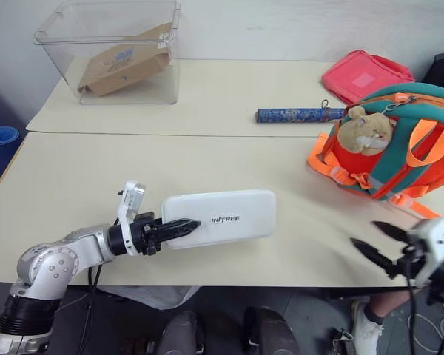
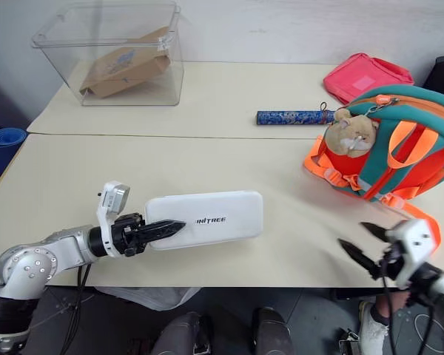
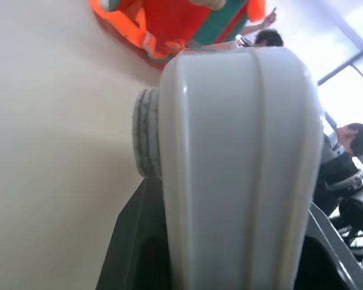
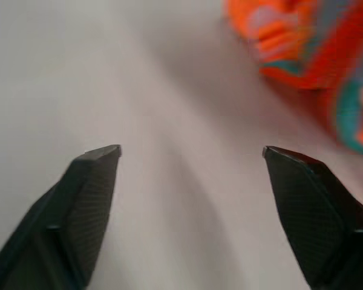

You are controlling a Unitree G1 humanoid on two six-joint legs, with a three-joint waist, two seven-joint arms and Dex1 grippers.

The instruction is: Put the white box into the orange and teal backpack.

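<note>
Cream table (image 1: 96,185) carrying clear bin (image 1: 111,52) at far left, blue tube (image 1: 296,115) and pink pouch (image 1: 366,74) lying far right, backpack (image 1: 396,148) sitting at right edge.

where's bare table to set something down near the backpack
Bare patch: between the white box, held by the left pincer, and the orange and teal backpack. Also bare between the clear bin and the blue roll. Crowded: the far right corner, with the pink pouch.
</note>
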